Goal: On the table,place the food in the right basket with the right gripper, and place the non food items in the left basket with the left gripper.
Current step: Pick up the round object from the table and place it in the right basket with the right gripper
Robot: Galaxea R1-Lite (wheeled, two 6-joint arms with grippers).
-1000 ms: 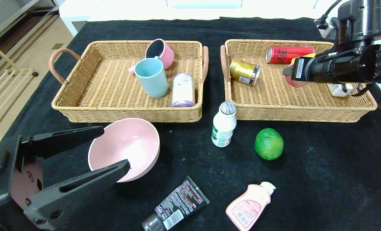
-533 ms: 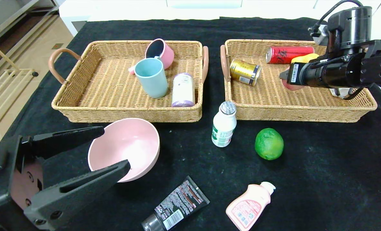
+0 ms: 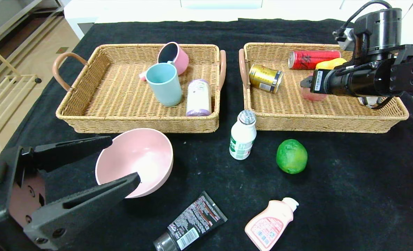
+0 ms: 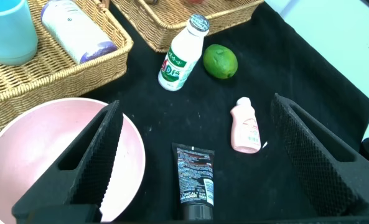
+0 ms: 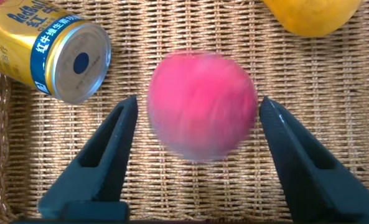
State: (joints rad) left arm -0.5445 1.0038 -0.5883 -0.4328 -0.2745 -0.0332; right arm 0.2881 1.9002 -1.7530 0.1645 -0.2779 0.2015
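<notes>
Pink-red peach (image 5: 202,106) between parted right pincer (image 5: 196,134) fingers.

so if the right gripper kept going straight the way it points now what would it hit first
Most likely the peach, blurred between the open fingers of the right gripper, with the right basket floor just beyond. Depth is hard to judge.

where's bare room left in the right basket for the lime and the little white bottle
In the right basket, the front strip of weave along the near wall is bare, from below the gold can across to the right end. The back is crowded: red can and yellow fruit; the peach is in the middle, with the open right gripper over it.
</notes>
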